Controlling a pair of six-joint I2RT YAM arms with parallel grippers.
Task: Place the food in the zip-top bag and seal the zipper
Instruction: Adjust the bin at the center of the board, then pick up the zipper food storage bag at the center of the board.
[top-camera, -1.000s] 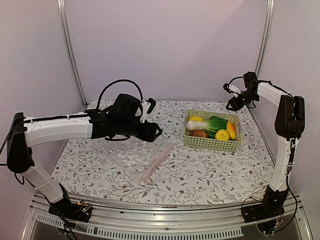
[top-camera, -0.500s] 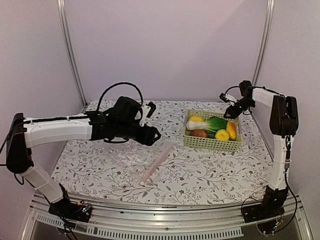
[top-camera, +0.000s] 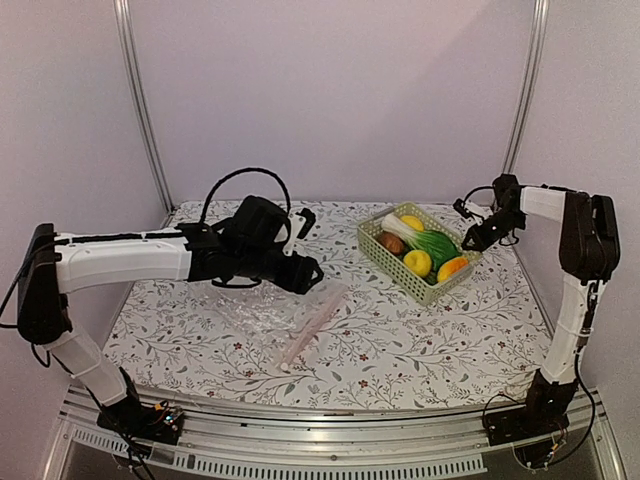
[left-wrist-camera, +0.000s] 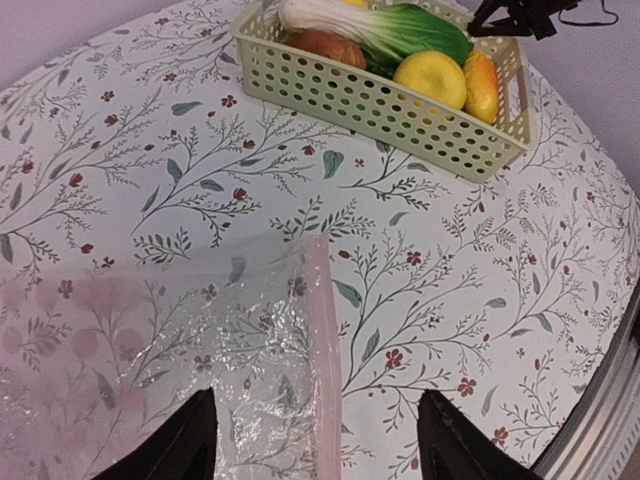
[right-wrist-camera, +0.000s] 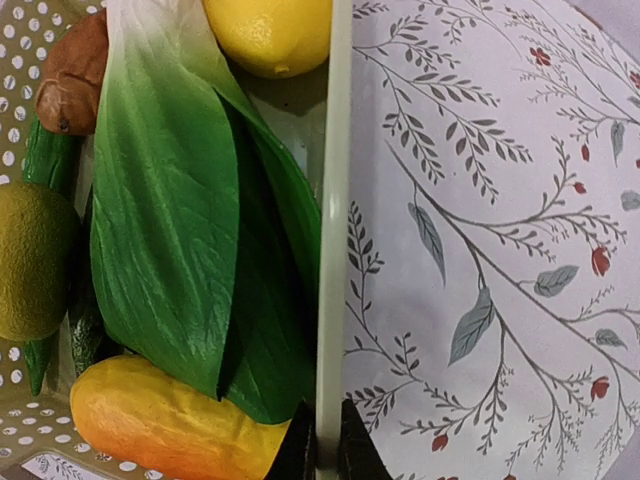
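The food lies in a pale green basket (top-camera: 392, 269): a leafy green (right-wrist-camera: 170, 220), a yellow fruit (right-wrist-camera: 270, 35), an orange piece (right-wrist-camera: 170, 420), a reddish-brown one (right-wrist-camera: 75, 70) and a dark cucumber (right-wrist-camera: 45, 160). My right gripper (right-wrist-camera: 327, 455) is shut on the basket's rim (right-wrist-camera: 335, 200), at its right end (top-camera: 471, 243). The clear zip-top bag (left-wrist-camera: 150, 350) lies flat on the flowered table, its pink zipper (left-wrist-camera: 322, 360) running along its right edge. My left gripper (left-wrist-camera: 318, 450) hovers open above that edge with nothing in it.
The basket (left-wrist-camera: 400, 105) sits askew at the back right, about a hand's width beyond the bag (top-camera: 262, 312). The table's near metal rail (top-camera: 330, 420) runs along the front. Frame posts (top-camera: 140, 100) stand at both back corners.
My right gripper came down onto the basket's rim and shut on it; the basket has swung round to a slant. The left gripper dropped slightly over the bag, still open.
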